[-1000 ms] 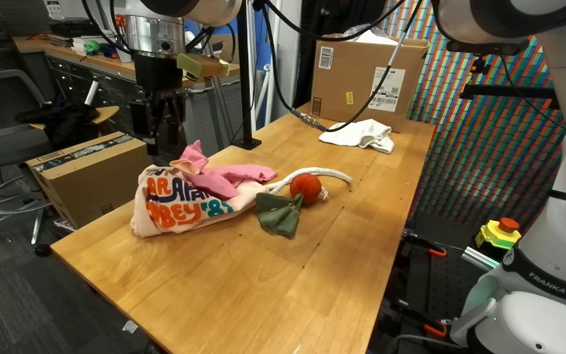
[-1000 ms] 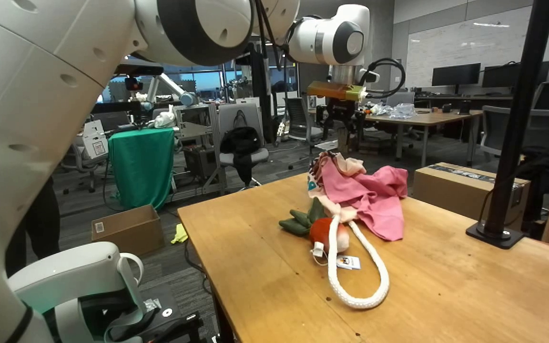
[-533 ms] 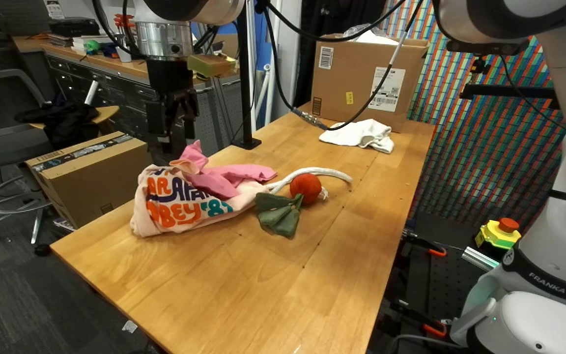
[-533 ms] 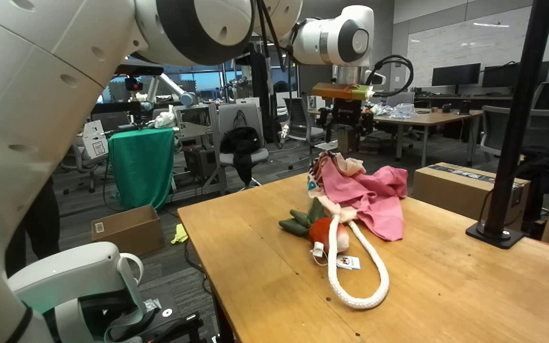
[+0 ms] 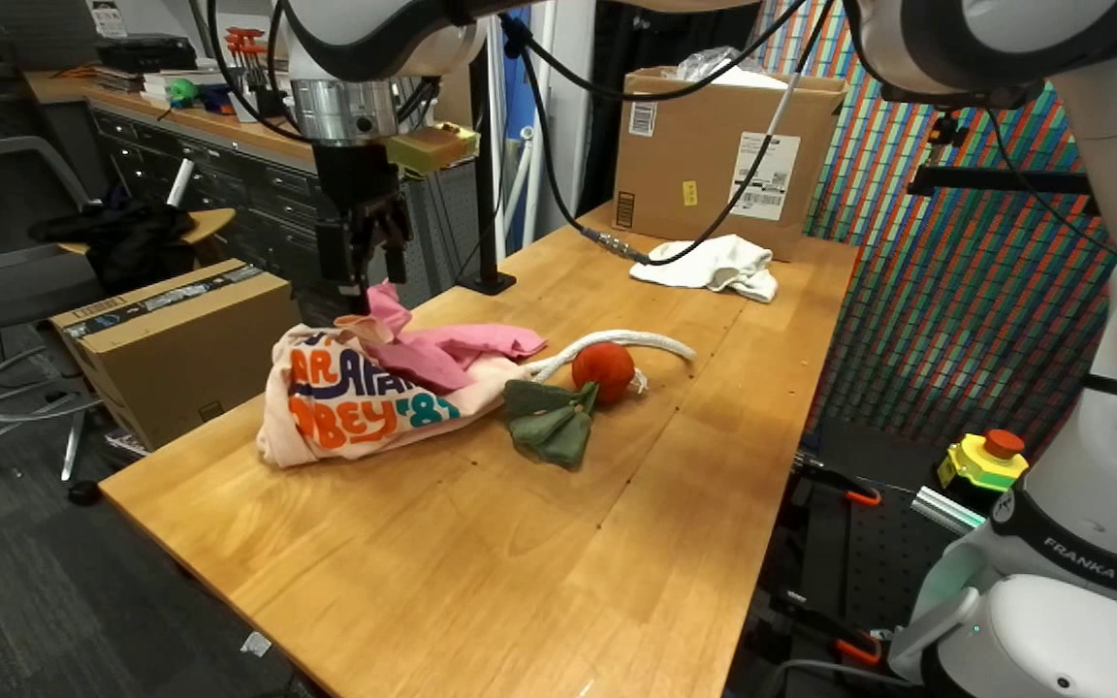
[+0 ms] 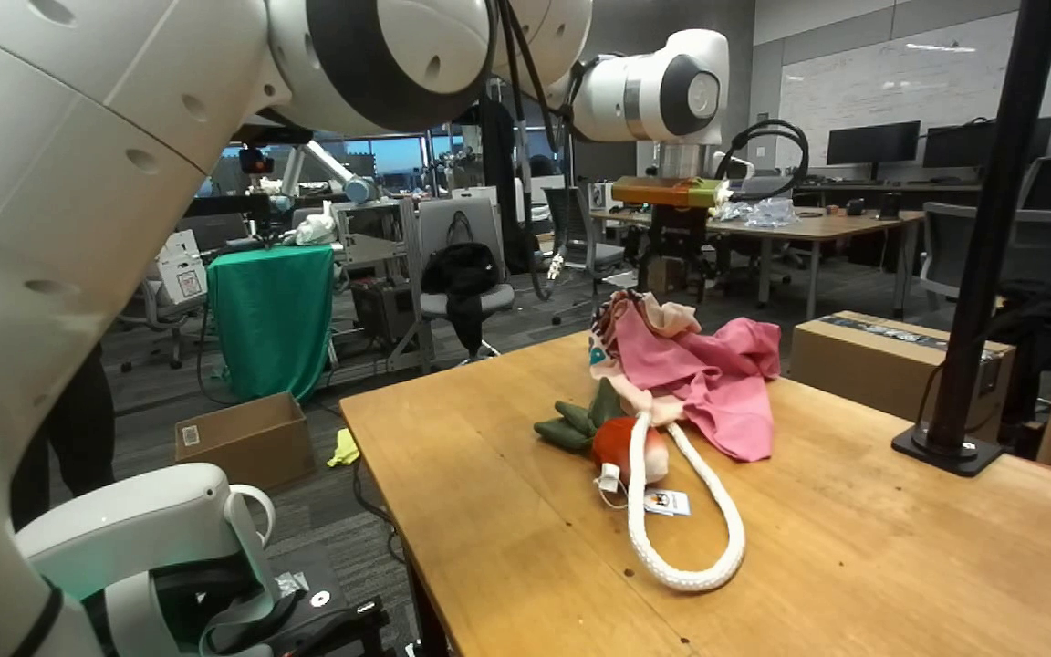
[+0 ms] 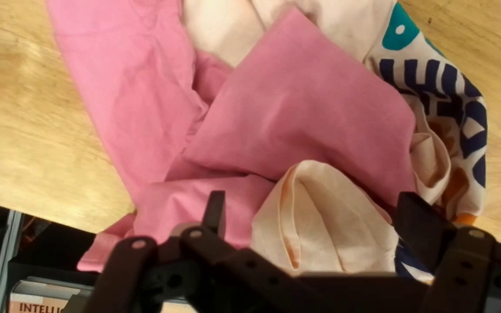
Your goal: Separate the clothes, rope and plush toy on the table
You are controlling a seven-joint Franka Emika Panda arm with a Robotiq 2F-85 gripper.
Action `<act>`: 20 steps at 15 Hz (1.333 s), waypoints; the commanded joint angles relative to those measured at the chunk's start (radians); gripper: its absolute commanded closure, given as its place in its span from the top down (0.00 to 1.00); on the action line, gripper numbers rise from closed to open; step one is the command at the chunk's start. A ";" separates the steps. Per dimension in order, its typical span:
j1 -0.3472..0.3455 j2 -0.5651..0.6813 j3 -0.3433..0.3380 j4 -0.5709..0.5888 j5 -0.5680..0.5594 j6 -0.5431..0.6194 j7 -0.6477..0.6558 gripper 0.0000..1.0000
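Wooden tabletop point(image 5: 539, 582) is filling an exterior view's lower middle. Pink cloth point(image 7: 294, 108) is draping over printed cloth point(image 7: 446, 87) mid-frame in the wrist view; my gripper point(image 7: 310, 198) is hanging above, jaws apart, grasping nothing. I'm favouring pinching one layer, not both.

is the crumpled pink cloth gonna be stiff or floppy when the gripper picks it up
Probably floppy: the crumpled pink cloth lies in loose folds. Lifting it may drag along the peach cloth with coloured lettering, since they overlap in both exterior views.
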 commanded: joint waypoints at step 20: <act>-0.024 0.089 -0.037 0.006 0.032 0.098 -0.047 1.00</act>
